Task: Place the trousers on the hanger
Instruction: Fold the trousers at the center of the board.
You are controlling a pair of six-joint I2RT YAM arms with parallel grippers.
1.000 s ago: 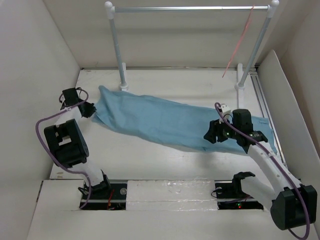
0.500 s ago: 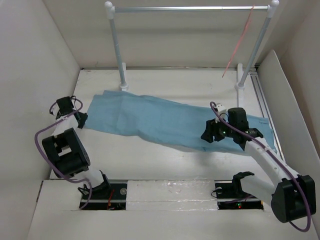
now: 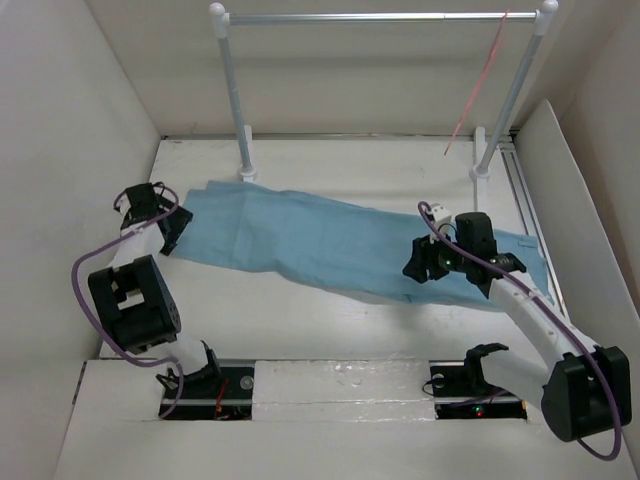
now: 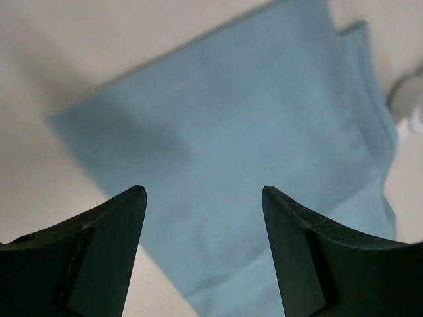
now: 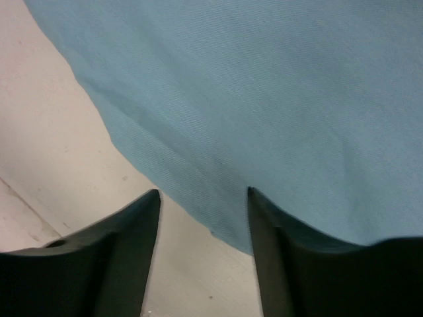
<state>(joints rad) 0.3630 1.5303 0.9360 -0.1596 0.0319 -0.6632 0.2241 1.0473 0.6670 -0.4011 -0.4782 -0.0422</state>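
The light blue trousers (image 3: 320, 240) lie flat across the table, running from the left down to the right. My left gripper (image 3: 172, 228) hovers at their left end, open; in the left wrist view its jaws (image 4: 203, 191) stand wide apart over the trousers (image 4: 251, 132) with nothing between them. My right gripper (image 3: 418, 262) hovers above the near edge of the cloth. In the right wrist view it is open (image 5: 203, 191), and the edge of the trousers (image 5: 264, 99) runs across its gap. The thin pink-red hanger (image 3: 478, 90) hangs from the right end of the rail.
A silver rail (image 3: 380, 17) on two white-knobbed posts (image 3: 232, 90) (image 3: 510, 95) spans the back of the table. White walls close in on the left and right, and a slanted white board (image 3: 570, 200) stands at the right edge.
My left gripper opened and let go of the trousers' left end, which now lies flat. The right gripper shifted slightly back over the cloth edge and its jaws narrowed.
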